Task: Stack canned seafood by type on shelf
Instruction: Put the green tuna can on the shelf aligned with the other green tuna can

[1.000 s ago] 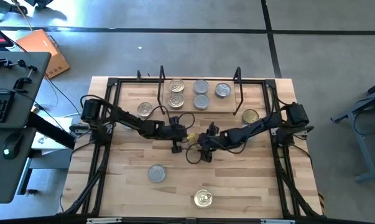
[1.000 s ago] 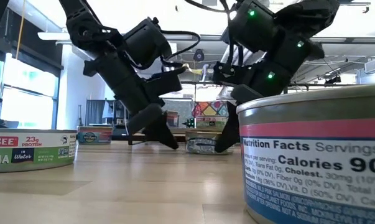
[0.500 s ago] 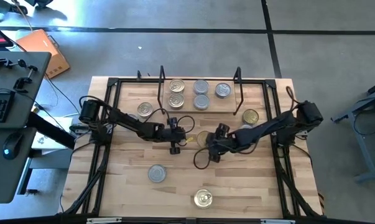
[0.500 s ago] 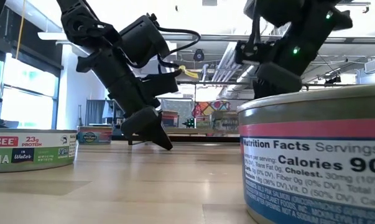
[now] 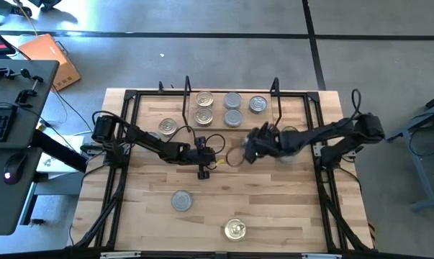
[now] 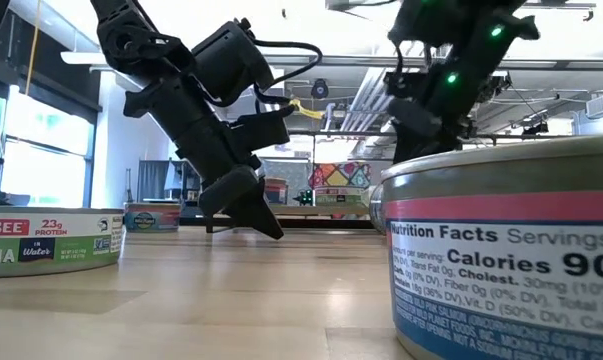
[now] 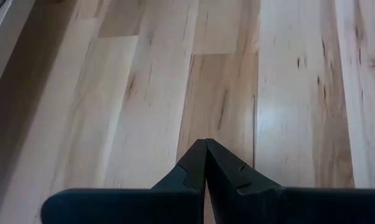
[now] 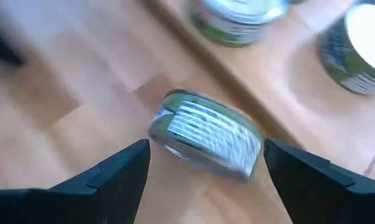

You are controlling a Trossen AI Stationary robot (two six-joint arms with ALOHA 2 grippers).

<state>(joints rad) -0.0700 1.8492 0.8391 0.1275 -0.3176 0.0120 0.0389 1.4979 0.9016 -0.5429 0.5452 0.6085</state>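
The shelf [image 5: 231, 121] is a light-wood board at the table's far side and carries several tins, gold-lidded [image 5: 204, 99] and silver-lidded [image 5: 232, 101]. One green-sided tin [image 8: 206, 130] is held tilted in the air just in front of the shelf board [image 8: 311, 93]. My right gripper [image 8: 207, 148] is raised. Its fingers stand wide on either side of that tin and hold it. In the high view this gripper [image 5: 248, 150] is near the shelf's front edge. My left gripper [image 7: 206, 144] is shut, low over bare wood at the table's middle [image 5: 202, 170].
Loose tins stand on the table: a gold one left of the shelf [image 5: 168, 127], a gold one right of it [image 5: 290, 134], a silver one [image 5: 181, 201] and a gold one [image 5: 235, 230] toward the near edge. Black frame rails [image 5: 123, 165] run along both sides.
My right gripper has risen off the table's middle and drawn back toward the right and far side, ending by the shelf's front. The tin it stood over has come up off the table with it. My left gripper has kept its place, shut.
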